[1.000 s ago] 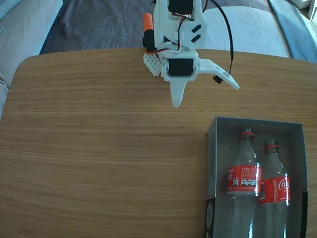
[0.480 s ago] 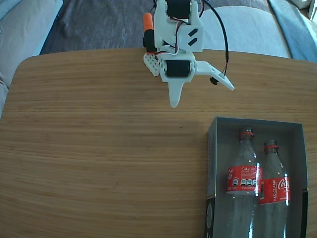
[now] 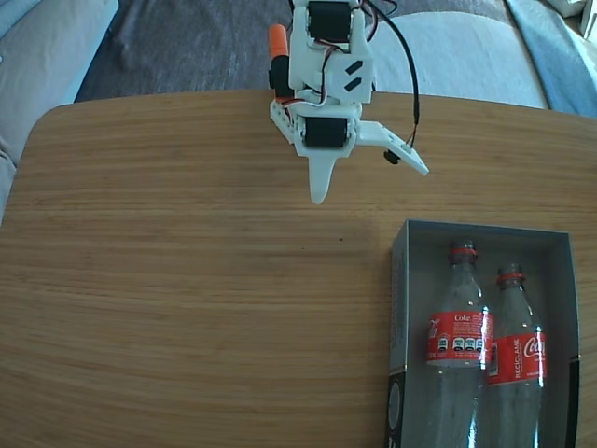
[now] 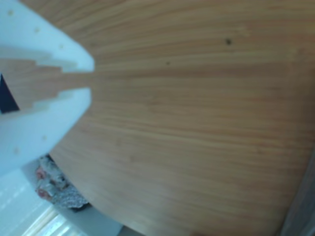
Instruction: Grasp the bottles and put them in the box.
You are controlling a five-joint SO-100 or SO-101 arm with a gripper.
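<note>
A broad oval table of light striped wood fills the fixed view, with grey upholstery behind it. At its lower right corner sits the rectangular dark grey-blue cardboard box with low walls, and inside lie two clear plastic Coca-Cola bottles with red labels, the left bottle and the right bottle, side by side, necks toward the arm. The white printed robot arm stands at the far edge, well apart from the box. Its gripper hangs empty over bare wood; in the wrist view the two white fingers sit nearly together, a narrow gap between them. With both bottles boxed, the task looks complete; what remains is likely only parking the arm.
</note>
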